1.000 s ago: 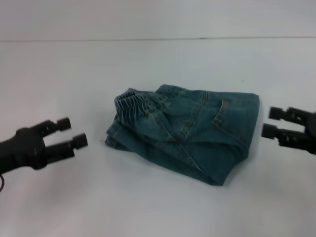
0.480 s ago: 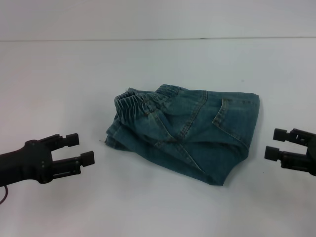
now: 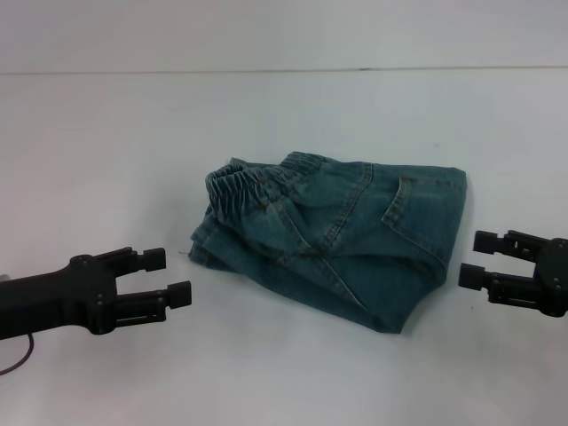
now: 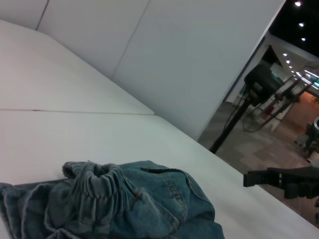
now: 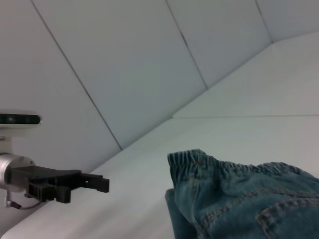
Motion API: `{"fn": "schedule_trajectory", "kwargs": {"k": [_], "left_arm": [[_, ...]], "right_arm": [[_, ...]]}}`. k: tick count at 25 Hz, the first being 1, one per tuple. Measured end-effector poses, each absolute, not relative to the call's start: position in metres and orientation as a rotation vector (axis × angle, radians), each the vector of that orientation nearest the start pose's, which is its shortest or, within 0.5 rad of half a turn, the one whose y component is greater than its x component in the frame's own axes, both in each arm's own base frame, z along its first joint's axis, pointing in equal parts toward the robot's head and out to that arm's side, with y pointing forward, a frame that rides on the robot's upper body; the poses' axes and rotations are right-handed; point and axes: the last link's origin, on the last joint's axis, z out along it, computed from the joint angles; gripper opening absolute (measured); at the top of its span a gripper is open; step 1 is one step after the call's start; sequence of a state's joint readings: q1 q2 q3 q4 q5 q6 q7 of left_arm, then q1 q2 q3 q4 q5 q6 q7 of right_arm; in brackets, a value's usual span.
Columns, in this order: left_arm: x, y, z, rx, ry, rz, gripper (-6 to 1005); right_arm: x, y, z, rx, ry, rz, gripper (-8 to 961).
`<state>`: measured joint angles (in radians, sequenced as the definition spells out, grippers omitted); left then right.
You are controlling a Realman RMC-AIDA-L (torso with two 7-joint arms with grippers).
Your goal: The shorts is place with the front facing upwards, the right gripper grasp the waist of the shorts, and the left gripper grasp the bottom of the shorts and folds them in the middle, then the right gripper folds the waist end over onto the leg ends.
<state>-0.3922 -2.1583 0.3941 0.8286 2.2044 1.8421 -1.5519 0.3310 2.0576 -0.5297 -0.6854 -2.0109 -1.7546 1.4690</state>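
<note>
Left gripper [image 3: 173, 277]: fingers spread, holding nothing, tips aimed at the shorts [image 3: 342, 235] from about 8 o'clock, near the bundle but not touching. Black arm runs back to the 8 o'clock edge of the head view.

Right gripper [image 3: 475, 259]: fingers parted too, nothing between them, sitting at roughly 4 o'clock of the shorts, just beside the edge, apart from the cloth. Its body goes off the 3 o'clock edge. It shows far off in the left wrist view [image 4: 264, 178], and the left one shows in the right wrist view [image 5: 92, 183], both clear of the fabric.

Shorts: denim, lying mid table [image 3: 284, 373], a compact multi-layer bundle. Elastic waistband [image 3: 244, 186] bunched at the 10 o'clock end, on top of other layers. Back-pocket stitching faces up toward 3 o'clock. One corner pokes out at 5 o'clock. Edges not squared, some layers stick out at 8 o'clock.

Progress, judged: neither fold looks done yet, though the waist lies over onto other denim and the piece is short and thick. Neither gripper grips anything. What's left seems to be to bring the arms in, spread the shorts and make both folds. Leg hems can't be made out.
</note>
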Motion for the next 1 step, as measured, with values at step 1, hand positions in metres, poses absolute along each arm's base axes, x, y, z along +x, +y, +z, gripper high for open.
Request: {"fn": "schedule_trajectory", "kwargs": {"k": [1], "left_arm": [[-0.2936,0.2634,0.0188,-2.659,-1.003,-0.819,876]], "right_arm": [[0.3137,0.2632,0.031,-2.583,0.946,0.866,854]]}}
